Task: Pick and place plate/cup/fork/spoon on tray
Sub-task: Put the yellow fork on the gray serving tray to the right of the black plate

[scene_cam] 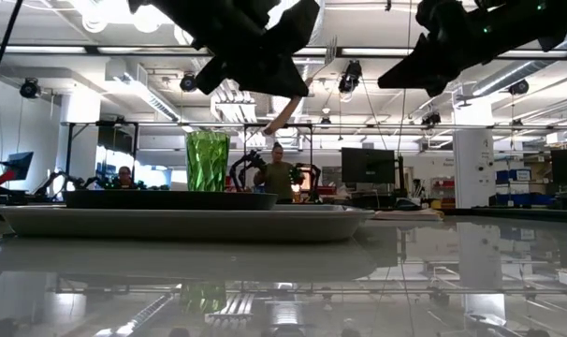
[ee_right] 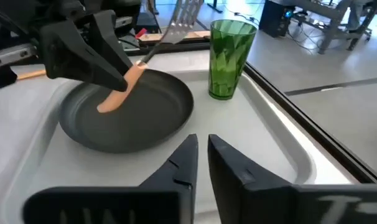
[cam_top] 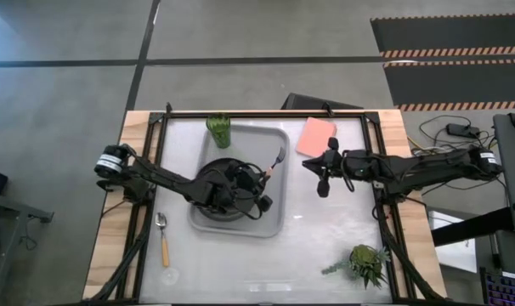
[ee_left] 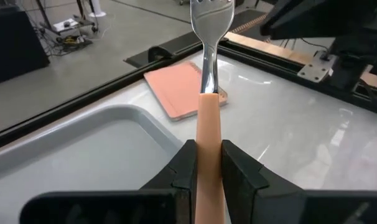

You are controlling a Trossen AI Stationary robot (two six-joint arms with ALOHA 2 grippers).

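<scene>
White table [cam_top: 325, 238] with tray [cam_top: 279, 223], spoon [cam_top: 163, 240], pink pad [cam_top: 316, 136], apparently a plant [cam_top: 365, 263]

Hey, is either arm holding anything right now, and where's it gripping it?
The left gripper holds the fork by its orange handle; the right gripper holds nothing.

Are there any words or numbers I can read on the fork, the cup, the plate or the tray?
None: no readable text in any view.
The fork, held in the left gripper, has a plain handle.
The cup, plate and tray carry no print.
The pink pad is blank.
The screens in the room behind are too far off to read.
</scene>
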